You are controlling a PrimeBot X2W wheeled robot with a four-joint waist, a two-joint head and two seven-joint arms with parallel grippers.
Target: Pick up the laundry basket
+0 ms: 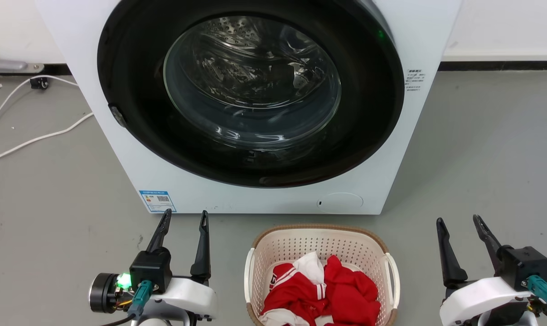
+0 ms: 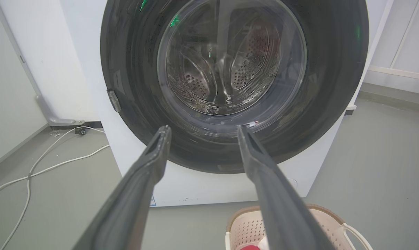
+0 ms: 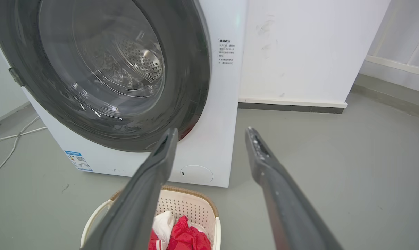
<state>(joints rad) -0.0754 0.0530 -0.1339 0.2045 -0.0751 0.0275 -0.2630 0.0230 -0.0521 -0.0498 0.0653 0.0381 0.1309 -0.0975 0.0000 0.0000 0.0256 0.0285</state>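
Cream-white perforated plastic forms the laundry basket (image 1: pixel 300 249), which is seen standing on the grey floor (image 1: pixel 51 203) just in front of the washing machine (image 1: pixel 133 154), between the two claws. Red and white clothing (image 1: pixel 346 290) is contained in it. The left claw (image 1: pixel 186 213) is recorded at the basket's left, fingers spread, nothing gripped. The right claw (image 1: pixel 458 219) is recorded at its right, likewise parted and empty. The basket is touched by neither. A white cable (image 1: pixel 37 138) is noted on the floor.
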